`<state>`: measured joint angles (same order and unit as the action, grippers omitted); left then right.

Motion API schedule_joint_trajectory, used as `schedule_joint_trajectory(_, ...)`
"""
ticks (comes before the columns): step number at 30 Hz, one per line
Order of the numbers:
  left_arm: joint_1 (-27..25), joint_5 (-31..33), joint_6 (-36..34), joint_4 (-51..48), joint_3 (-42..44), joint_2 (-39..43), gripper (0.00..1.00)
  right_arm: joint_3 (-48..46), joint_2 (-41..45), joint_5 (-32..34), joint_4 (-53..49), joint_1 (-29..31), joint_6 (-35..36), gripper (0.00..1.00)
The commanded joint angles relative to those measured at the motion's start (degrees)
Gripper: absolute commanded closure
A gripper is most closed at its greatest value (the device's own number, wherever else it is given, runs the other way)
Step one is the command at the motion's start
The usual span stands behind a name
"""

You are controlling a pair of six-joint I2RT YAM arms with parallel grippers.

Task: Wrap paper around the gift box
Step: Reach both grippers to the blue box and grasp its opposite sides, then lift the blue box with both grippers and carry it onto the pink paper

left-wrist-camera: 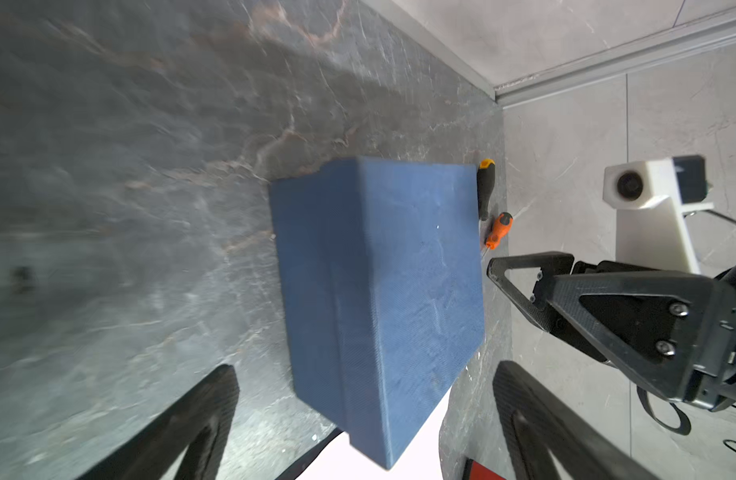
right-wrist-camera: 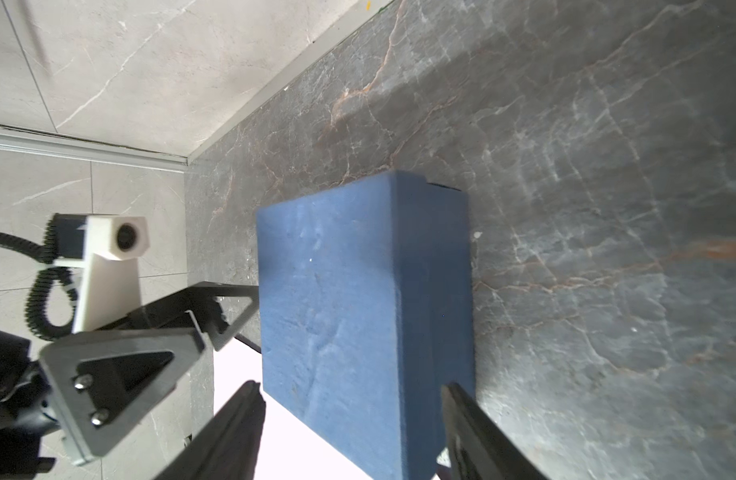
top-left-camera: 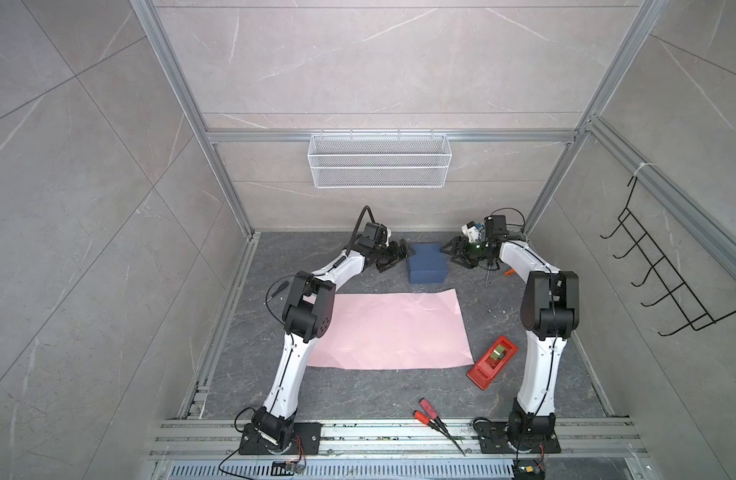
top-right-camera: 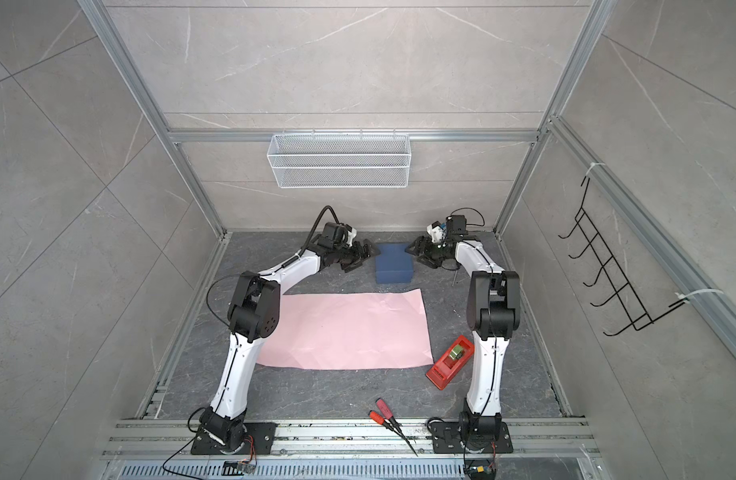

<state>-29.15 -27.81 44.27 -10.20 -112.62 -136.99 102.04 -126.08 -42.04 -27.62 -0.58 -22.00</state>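
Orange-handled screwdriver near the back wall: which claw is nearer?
Right. The right claw and the screwdriver are on one side of the gift box; the left claw is on the opposite side.

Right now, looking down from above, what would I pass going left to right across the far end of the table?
Left gripper → gift box → right gripper.

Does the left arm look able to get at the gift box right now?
Likely yes: the left gripper is open right beside the gift box, nothing between them; the right gripper sits at the opposite side.
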Motion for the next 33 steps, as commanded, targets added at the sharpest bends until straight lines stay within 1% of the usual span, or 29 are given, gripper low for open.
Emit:
schedule_joint_trajectory(1,-1.39,-1.91,2.11,3.05,-2.80,-2.60,0.02,2.51,-3.54,-1.48,-3.04,-0.10,1.43,0.30)
schedule_joint_trajectory(3,-1.53,-1.35,2.56,3.34,-3.48,-3.80,0.05,3.20,-4.65,-2.27,-3.21,0.12,1.34,0.31)
schedule_joint_trajectory(6,-1.53,-0.94,1.92,3.41,-4.40,-4.99,0.15,4.12,-5.90,-2.59,-3.60,0.47,1.61,0.33)
schedule_joint_trajectory(9,-1.53,-0.97,1.83,4.27,-4.95,-6.09,0.22,5.37,-7.50,-3.11,-4.10,0.87,1.70,0.34)
schedule_joint_trajectory(15,-1.86,-1.73,1.59,4.97,-5.07,-6.72,0.28,8.57,-10.41,-4.89,-4.64,2.70,0.99,0.35)
schedule_joint_trajectory(18,-1.88,-3.02,0.89,5.53,-4.94,-6.02,0.36,8.60,-10.26,-5.49,-4.42,3.90,0.86,0.36)
schedule_joint_trajectory(21,-1.90,-3.51,-0.15,5.20,-4.95,-4.65,0.42,8.04,-9.53,-6.18,-4.04,4.89,0.51,0.37)
schedule_joint_trajectory(25,-1.79,-4.70,-0.16,5.00,-3.45,-1.33,0.44,6.21,-6.89,-6.56,-2.89,6.36,-0.31,0.38)
schedule_joint_trajectory(30,-1.88,-6.14,0.02,5.67,1.08,3.02,0.47,2.38,-1.99,-6.05,-0.43,7.80,-1.57,0.39)
schedule_joint_trajectory(31,-1.86,-6.55,0.03,5.69,2.47,5.59,0.48,1.07,-0.66,-5.91,0.41,7.96,-2.09,0.39)
schedule_joint_trajectory(33,-1.86,-7.86,-0.40,5.78,4.88,7.81,0.51,-1.27,1.27,-5.60,1.77,8.52,-2.84,0.39)
